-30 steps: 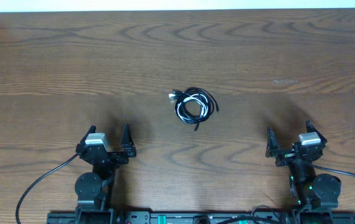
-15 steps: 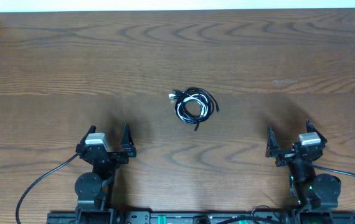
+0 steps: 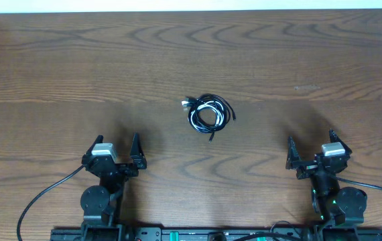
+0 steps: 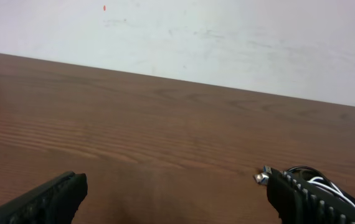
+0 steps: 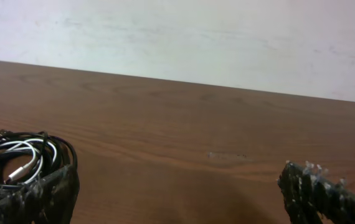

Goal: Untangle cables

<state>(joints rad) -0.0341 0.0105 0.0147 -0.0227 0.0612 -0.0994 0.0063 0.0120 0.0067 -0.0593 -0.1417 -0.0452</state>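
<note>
the cables point(image 3: 207, 112) lie coiled mid-table, black and white loops together, well apart from both grippers. the left gripper point(image 3: 116, 152) and right gripper point(image 3: 310, 151) sit near the front edge, fingers spread, holding nothing.

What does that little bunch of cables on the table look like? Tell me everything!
The cables are thin, bendy cords, some black and one white, wound together into a small round coil. A silvery plug end pokes out at one side, and a black end trails from another. The coil lies flat near the middle of the wooden table, and only the table touches it.
</note>
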